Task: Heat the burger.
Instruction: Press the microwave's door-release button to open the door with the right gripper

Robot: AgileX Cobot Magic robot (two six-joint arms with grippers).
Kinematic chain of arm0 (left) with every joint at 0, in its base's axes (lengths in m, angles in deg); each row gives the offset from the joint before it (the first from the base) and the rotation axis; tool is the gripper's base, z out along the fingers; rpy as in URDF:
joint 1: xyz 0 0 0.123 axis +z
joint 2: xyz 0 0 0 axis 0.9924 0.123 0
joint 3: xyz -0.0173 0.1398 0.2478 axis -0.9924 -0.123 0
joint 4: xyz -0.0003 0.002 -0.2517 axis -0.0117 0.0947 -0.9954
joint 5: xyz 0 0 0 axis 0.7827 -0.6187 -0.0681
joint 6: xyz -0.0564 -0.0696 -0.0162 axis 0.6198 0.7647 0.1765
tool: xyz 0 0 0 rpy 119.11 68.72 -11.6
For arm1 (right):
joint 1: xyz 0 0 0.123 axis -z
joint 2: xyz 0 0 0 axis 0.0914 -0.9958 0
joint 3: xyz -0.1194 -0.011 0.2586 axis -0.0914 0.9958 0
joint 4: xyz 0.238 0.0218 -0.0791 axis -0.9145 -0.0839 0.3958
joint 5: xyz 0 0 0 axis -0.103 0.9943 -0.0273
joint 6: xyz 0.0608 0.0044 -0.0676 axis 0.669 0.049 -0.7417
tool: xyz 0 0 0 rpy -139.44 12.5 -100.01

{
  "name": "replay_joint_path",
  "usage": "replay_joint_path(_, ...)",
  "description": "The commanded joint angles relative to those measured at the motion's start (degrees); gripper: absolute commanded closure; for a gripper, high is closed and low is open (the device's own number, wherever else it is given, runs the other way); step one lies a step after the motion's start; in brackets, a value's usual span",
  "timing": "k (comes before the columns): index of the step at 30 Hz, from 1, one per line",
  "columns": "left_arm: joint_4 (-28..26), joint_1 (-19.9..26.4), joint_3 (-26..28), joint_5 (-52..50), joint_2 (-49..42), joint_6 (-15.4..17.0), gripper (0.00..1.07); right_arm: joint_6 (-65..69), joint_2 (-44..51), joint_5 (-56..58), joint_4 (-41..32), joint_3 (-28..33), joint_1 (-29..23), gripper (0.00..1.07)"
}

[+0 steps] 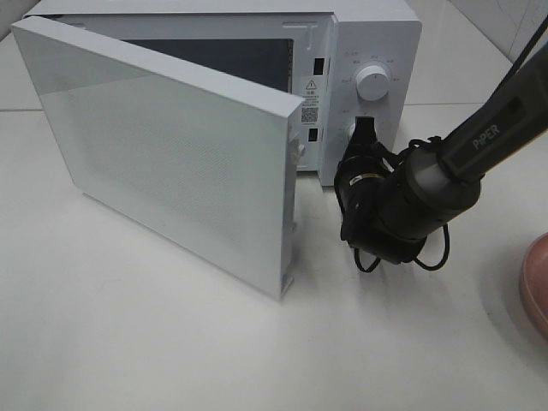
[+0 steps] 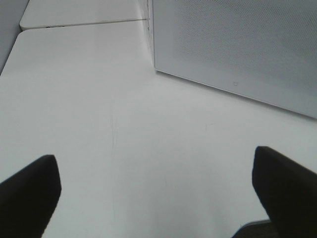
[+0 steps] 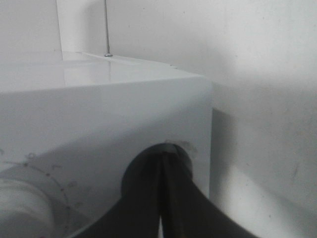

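Left wrist view looks down on the white tabletop [image 2: 124, 124] with the left gripper [image 2: 158, 193] hanging above it, its two dark fingers [image 2: 29, 193] spread wide apart. The perforated face of the microwave door [image 2: 237, 44] stands just ahead of them.

From the exterior high camera, the white microwave [image 1: 377, 34] sits along the far edge of the tabletop. Its door is partly open and juts out toward the near edge. That door covers most of the cavity [image 1: 223, 60]. The strip showing above it is dark, and what lies inside cannot be told. The burger cannot be made out in any view.

On the control panel [image 1: 377, 111] at the microwave's right end a round dial [image 1: 372, 82] sits high. The right gripper [image 1: 366, 130] has its tip against the panel just below that dial. Right wrist view shows its fingers [image 3: 188, 198] pressed together, with only a thin seam between them.

At the right edge of the tabletop a pink plate [image 1: 535, 287] is cut off by the frame, so only a sliver of its rim shows.
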Motion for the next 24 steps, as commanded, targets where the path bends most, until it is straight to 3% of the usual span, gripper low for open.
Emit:
replay_joint_path(1,-0.2,-0.2,-0.2,-0.5,-0.2,-0.1,0.09,0.0,-1.1,-3.8,8.9,-4.4,1.7,1.07)
replay_joint_path(24,-0.2,-0.2,-0.2,-0.5,-0.2,-0.1,0.09,-0.6,6.6,4.9,10.4,5.7,1.5,1.07)
